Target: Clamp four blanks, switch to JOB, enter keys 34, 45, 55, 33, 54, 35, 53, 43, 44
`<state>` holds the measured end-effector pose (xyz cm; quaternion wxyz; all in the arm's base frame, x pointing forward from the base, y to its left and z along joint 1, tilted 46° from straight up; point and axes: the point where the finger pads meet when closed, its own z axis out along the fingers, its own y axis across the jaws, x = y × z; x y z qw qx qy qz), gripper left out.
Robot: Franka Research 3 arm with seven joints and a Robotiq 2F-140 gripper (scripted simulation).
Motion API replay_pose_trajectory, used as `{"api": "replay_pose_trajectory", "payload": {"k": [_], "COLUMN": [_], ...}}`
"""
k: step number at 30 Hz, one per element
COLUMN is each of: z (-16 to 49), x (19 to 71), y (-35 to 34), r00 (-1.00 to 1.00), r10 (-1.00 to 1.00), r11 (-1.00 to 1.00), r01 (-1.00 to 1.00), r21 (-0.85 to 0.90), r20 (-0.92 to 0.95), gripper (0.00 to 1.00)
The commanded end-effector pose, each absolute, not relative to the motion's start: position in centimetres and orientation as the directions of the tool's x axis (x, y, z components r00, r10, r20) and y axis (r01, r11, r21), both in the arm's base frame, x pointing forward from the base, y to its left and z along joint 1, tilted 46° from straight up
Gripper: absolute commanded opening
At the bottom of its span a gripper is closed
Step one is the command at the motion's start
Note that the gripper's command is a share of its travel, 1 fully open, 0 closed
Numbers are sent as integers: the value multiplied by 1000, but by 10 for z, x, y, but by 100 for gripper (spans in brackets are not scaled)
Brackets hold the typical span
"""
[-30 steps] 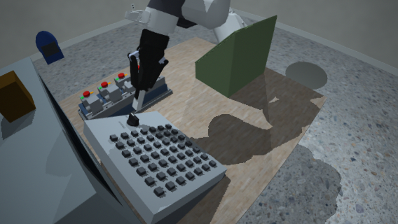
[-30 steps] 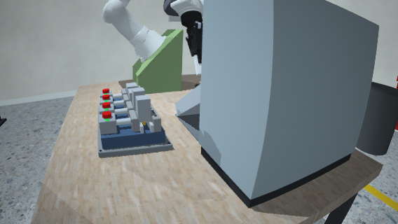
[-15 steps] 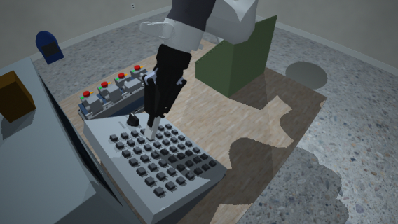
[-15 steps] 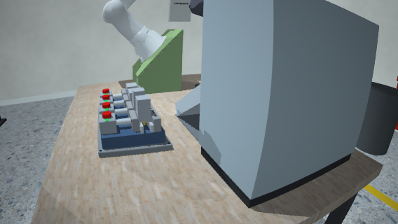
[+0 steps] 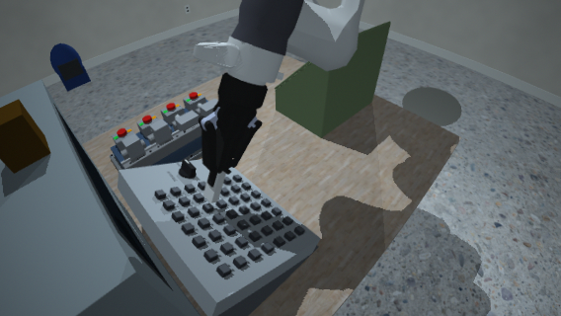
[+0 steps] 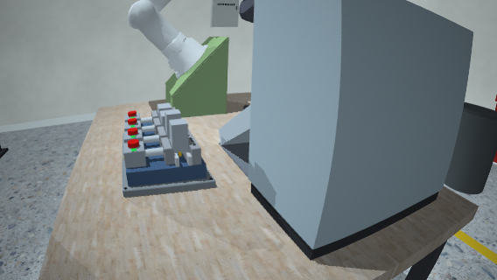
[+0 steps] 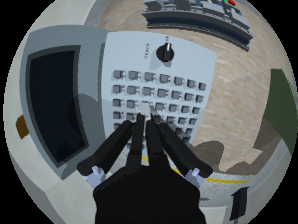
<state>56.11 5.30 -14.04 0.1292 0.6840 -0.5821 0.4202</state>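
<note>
In the top view, a brown box (image 5: 22,135) (image 7: 21,127) rested at the far left, on top of the pale blue-grey cabinet (image 5: 49,237) (image 6: 297,114) (image 7: 90,45). In the wrist view, the cabinet's dark screen (image 7: 52,105) lay to the left of the keys. Next came the vise bank (image 5: 183,151) (image 6: 166,171) (image 7: 195,26), with its four stations in a row on the table (image 5: 296,168) (image 6: 131,227) (image 7: 225,100). Each station's block carried a red knob (image 5: 121,132) (image 6: 133,143), with green showing beside or below it and amber beside it in the top view. The blanks could not be told surely from the grey jaws.

The black selector (image 5: 187,169) (image 7: 165,53) sat near the upper edge of the sloping console (image 5: 212,288) (image 7: 112,50), its white mark turned away from TEACH, toward the other label. Just to the right of it in the top view, the pincer (image 5: 214,190) (image 7: 144,108) was closed on nothing, pointing its pale fingertips down among the dark keys (image 5: 199,242) (image 7: 118,90); whether it touched one could not be told. Farther right stood the arm's green pedestal (image 5: 321,99) (image 6: 201,87) (image 7: 282,110).

Jaws (image 5: 212,187) (image 7: 145,113) now over the keys (image 5: 224,270) (image 7: 119,74).
</note>
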Motion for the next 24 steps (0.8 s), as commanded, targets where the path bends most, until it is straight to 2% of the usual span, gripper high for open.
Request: {"api": "replay_pose_trajectory", "payload": {"k": [1,24], "z": [-144,-147], "x": [563,565], "y": [49,46], "r00": [-43,-43], "r10": [-692,-692], "r11": [-278,-278], "r01": [-905,-905], "r21": [-321,-321], "r20": [720,720], "gripper": [0,0]}}
